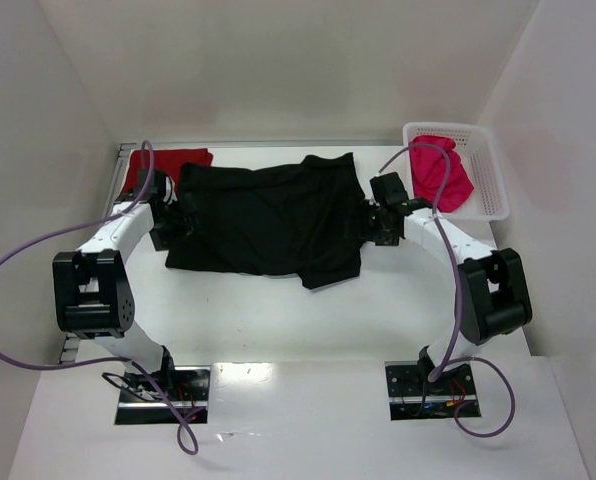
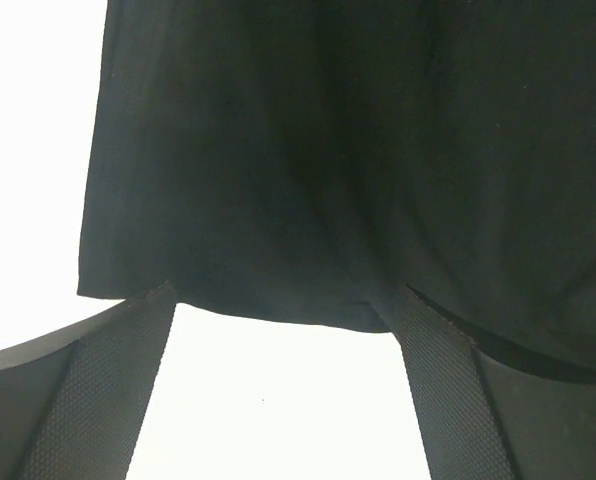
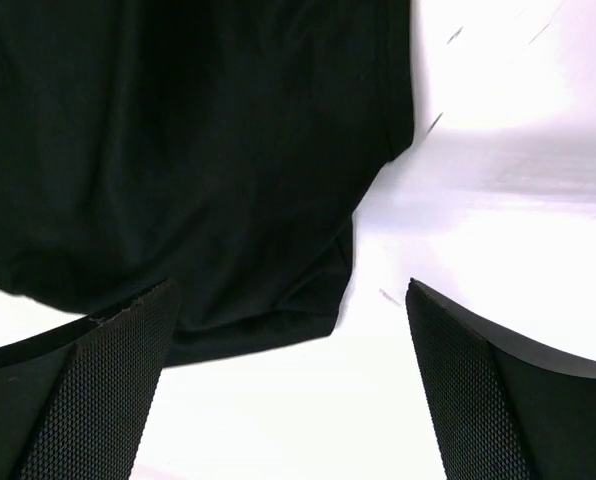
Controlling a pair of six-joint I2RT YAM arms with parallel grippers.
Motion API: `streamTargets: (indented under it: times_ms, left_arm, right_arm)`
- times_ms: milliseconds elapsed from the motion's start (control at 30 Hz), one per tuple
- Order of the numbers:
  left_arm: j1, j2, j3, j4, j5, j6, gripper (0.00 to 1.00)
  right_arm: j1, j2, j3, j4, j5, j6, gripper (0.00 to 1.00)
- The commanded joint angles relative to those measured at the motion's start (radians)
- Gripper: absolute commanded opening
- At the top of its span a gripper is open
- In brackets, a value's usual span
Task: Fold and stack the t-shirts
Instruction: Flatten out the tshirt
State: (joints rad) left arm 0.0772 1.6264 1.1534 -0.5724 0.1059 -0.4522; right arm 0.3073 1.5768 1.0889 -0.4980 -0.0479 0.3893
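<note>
Top external view: the black t-shirt (image 1: 268, 220) lies spread on the table (image 1: 278, 320), with the left hand (image 1: 176, 215) and right hand (image 1: 378, 224) at its opposite sides, both spread apart, likely poised to pinch its edges for folding.

White link segments (image 1: 113, 228) are joined by black joint housings (image 1: 93, 290); purple cables (image 1: 149, 165) are routed along each arm; finger pads (image 2: 108, 400) are black, finely textured

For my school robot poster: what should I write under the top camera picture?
The left gripper and right gripper, both open, flank a soft black cloth t-shirt spread on the white table.
</note>
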Motion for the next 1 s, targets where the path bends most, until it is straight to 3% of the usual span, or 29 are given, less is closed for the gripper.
streamTargets:
  times_ms: [0, 233, 500, 700, 900, 967]
  left_arm:
    - [0.001, 0.010, -0.012, 0.006, 0.005, -0.020, 0.96]
    - [0.001, 0.032, -0.021, 0.016, -0.005, -0.011, 0.95]
    - [0.001, 0.061, -0.021, 0.006, -0.028, -0.011, 0.94]
    - [0.001, 0.070, -0.021, -0.027, -0.129, -0.011, 0.94]
    - [0.029, 0.061, -0.035, -0.038, -0.207, -0.011, 0.94]
    - [0.039, 0.061, -0.046, -0.029, -0.207, -0.011, 0.94]
  right_arm:
    - [0.006, 0.005, -0.012, -0.039, -0.059, 0.002, 0.99]
    - [0.024, 0.055, -0.035, -0.073, -0.079, -0.023, 0.91]
    - [0.082, 0.152, 0.009, -0.047, -0.067, 0.000, 0.90]
    - [0.082, 0.215, 0.042, -0.030, -0.030, 0.000, 0.87]
    - [0.082, 0.246, 0.054, 0.009, -0.021, 0.031, 0.71]
    - [0.082, 0.255, 0.054, 0.018, -0.021, 0.042, 0.55]
